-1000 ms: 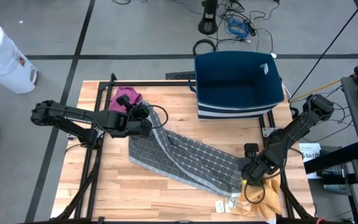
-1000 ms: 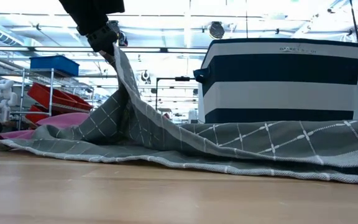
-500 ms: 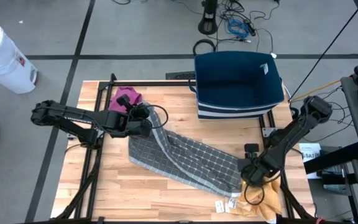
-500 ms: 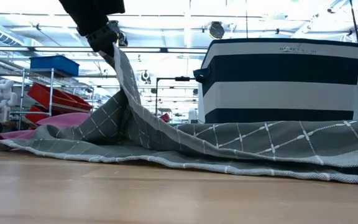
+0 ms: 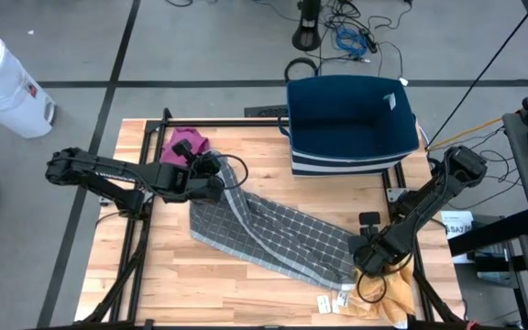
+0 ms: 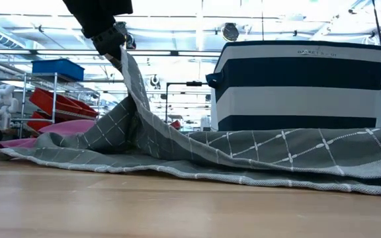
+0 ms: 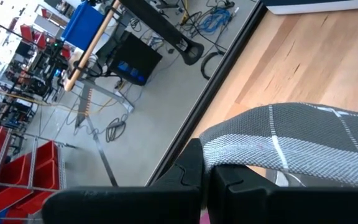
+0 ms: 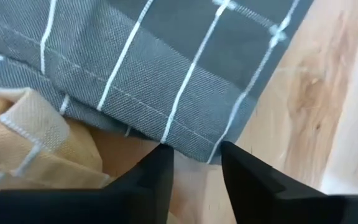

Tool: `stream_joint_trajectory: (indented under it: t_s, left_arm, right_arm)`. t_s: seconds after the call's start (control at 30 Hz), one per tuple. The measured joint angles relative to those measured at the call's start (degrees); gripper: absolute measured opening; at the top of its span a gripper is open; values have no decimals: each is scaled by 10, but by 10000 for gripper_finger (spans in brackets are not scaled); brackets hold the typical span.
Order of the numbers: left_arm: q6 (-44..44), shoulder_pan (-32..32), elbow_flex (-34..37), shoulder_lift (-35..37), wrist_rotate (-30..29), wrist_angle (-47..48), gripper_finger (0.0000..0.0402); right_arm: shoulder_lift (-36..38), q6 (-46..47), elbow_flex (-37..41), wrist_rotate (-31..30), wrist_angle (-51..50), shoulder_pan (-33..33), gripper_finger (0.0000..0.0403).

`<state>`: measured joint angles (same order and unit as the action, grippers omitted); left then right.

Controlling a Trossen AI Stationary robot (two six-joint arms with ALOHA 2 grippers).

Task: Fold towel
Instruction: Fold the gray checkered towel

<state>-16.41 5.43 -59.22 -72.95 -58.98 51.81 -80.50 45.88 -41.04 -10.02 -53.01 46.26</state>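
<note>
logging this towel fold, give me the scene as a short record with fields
towel: grey checked towel spread aslant on the table, one corner lifted
left gripper: shut on the towel's raised corner
right gripper: fingers apart, at the towel's edge, not gripping it
other cloths: tan cloth beside that edge; pink cloth at the table's far left corner
basket: navy and white striped basket at the table's far side

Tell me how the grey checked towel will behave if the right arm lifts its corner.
Probably floppy: the grey towel already drapes in folds from the left gripper, which is pinching it. Likely light, since it hangs from one small pinch. The right gripper, at its hem, may drag the tan cloth beneath.
</note>
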Motion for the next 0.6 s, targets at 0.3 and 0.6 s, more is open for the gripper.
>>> stream_joint_trajectory:
  t_s: [0.3, 0.6]
  left_arm:
    - [0, 0, 0, 0, 0, 0, 0]
    - [1, 0, 0, 0, 0, 0, 0]
  right_arm:
    - [21, -1, 0, -22, -1, 0, 92]
    - [22, 53, 0, -21, -67, 0, 6]
